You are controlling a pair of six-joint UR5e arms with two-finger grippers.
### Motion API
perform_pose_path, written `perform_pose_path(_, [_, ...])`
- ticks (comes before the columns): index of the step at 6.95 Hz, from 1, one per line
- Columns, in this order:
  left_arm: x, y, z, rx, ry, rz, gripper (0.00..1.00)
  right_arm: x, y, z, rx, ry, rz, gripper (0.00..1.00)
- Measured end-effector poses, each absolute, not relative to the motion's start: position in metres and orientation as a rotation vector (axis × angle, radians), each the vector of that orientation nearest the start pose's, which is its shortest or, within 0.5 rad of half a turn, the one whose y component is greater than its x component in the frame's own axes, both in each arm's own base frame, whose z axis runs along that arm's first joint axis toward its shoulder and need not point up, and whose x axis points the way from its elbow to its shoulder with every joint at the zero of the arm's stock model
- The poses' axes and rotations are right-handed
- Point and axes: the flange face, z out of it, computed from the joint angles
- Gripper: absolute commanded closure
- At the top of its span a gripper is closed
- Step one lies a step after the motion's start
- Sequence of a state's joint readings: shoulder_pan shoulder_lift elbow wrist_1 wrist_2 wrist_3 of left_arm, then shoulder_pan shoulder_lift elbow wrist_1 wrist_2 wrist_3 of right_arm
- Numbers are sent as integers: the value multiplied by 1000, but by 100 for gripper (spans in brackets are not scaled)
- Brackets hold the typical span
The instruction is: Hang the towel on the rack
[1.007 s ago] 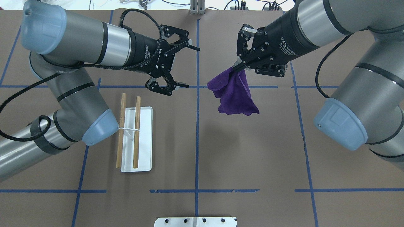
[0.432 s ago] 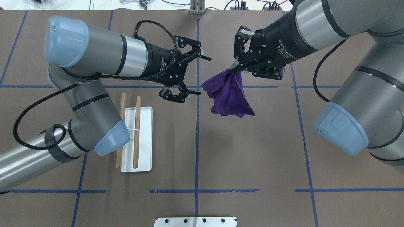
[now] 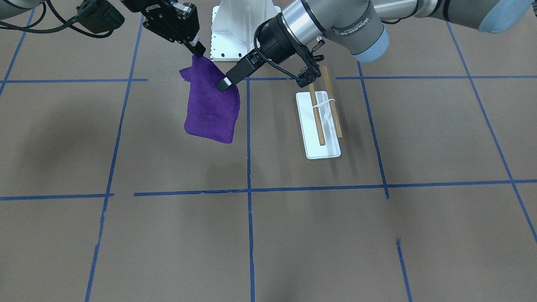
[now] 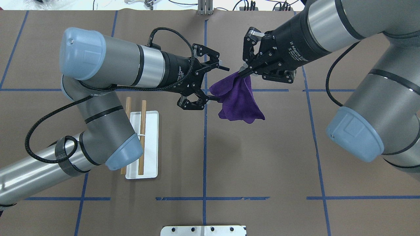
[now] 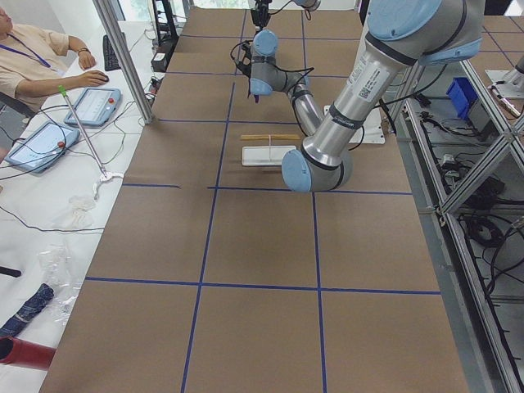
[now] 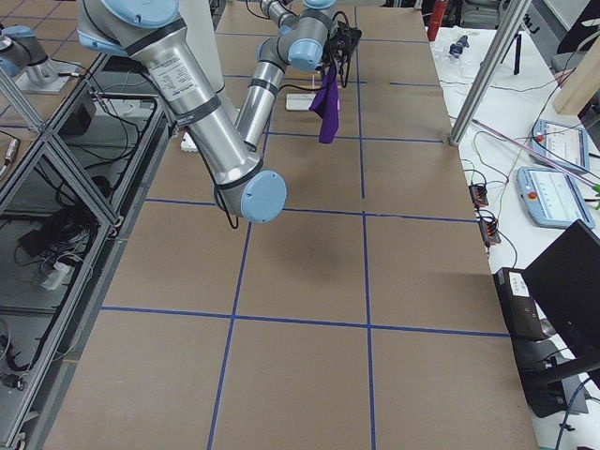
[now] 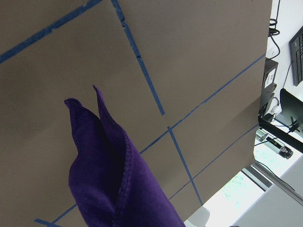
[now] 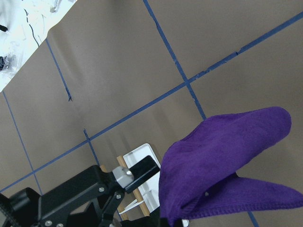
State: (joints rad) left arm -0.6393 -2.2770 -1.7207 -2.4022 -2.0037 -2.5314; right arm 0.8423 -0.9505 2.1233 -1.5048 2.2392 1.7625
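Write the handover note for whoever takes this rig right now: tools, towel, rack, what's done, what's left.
The right tool is shut on the towel by an upper corner; the cloth hangs free above the table.
The left tool is open, its fingers spread at the towel's near edge, not gripping.
The rack stands on the table on the left arm's side, both rods bare.
Done: towel lifted.
Left: probably close the left tool on the towel, spread it, carry it over and drape it on the rack.
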Motion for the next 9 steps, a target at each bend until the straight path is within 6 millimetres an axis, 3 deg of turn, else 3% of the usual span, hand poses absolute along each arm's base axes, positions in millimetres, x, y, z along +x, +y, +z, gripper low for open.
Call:
perform_pose_path(1, [436,-438,80,-604,1639,-832,75,-282,-423,77,-168,-1318,465,100])
perform_pose_path(2, [436,-438,80,-604,1639,-832,100,-281,-422,77,-168,-1320,462,100])
perform_pose_path(5, [433,-436,79,-599,1645,-825,100,-282,-421,81,-172,-1314,463,100])
perform_pose_path(6, [431,-435,77,-594,1653,-819,100,-283,-422,84,-175,-1310,465,12])
perform_pose_path(7, [427,-432,74,-591,1664,-810,100,-285,-422,86,-177,-1304,464,0])
perform_pose_path(9, [413,-424,73,-534,1692,-751,100,-287,-423,99,-181,-1284,469,0])
